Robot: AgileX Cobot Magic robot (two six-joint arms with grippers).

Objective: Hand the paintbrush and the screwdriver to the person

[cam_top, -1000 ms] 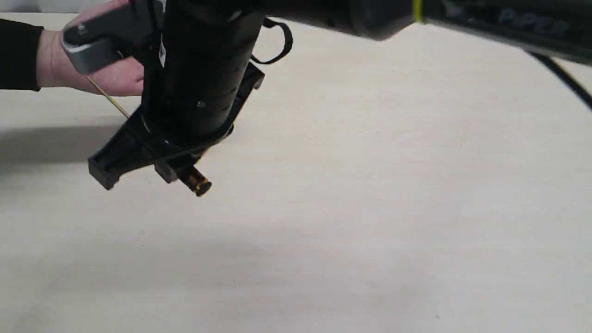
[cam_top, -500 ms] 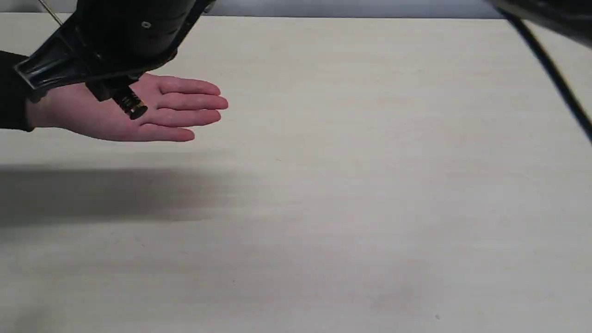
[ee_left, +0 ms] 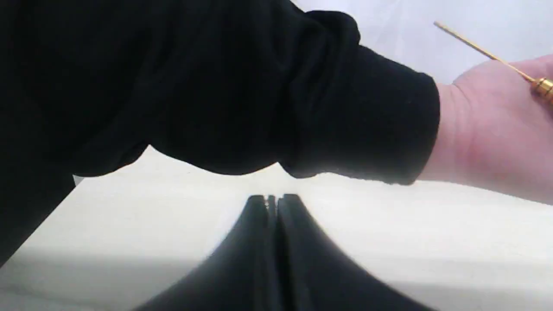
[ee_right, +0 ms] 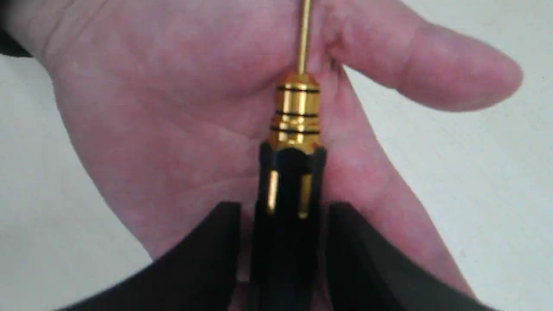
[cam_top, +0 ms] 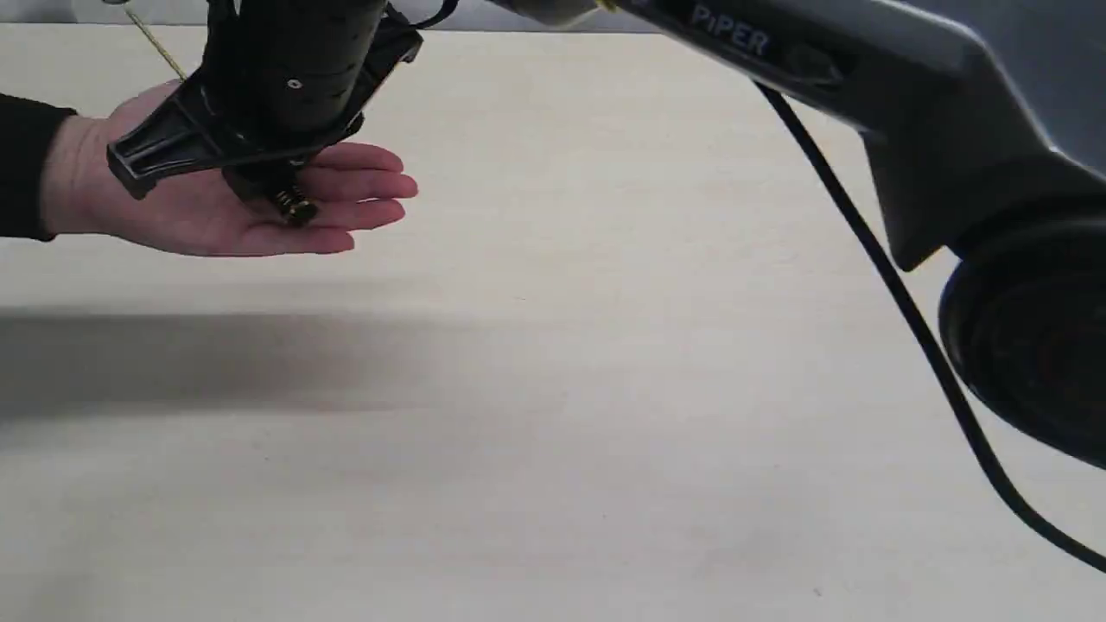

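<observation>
The person's hand [cam_top: 199, 220] lies open, palm up, at the left, with a black sleeve [cam_top: 22, 164] at the wrist. My right gripper [cam_top: 272, 183] reaches across and hangs just over the palm, slightly open around the screwdriver [cam_top: 292, 206]. Its gold end cap touches the fingers and its thin gold shaft [cam_top: 155, 39] slants up past the gripper. In the right wrist view the black handle [ee_right: 288, 207] sits between the two fingers, gold collar [ee_right: 296, 112] over the palm [ee_right: 173, 108]. My left gripper [ee_left: 272, 199] is shut and empty below the sleeve [ee_left: 216, 86]. The paintbrush is out of view.
The right arm's grey link [cam_top: 821, 60] and its black cable [cam_top: 907, 311] cross the upper right of the pale wooden table [cam_top: 562, 389]. A broad shadow [cam_top: 199, 363] lies on the table beneath the hand.
The right gripper rose with the screwdriver and came down onto the person's open palm; the end cap now touches the fingers. The arm's links have swung into view at the right.
</observation>
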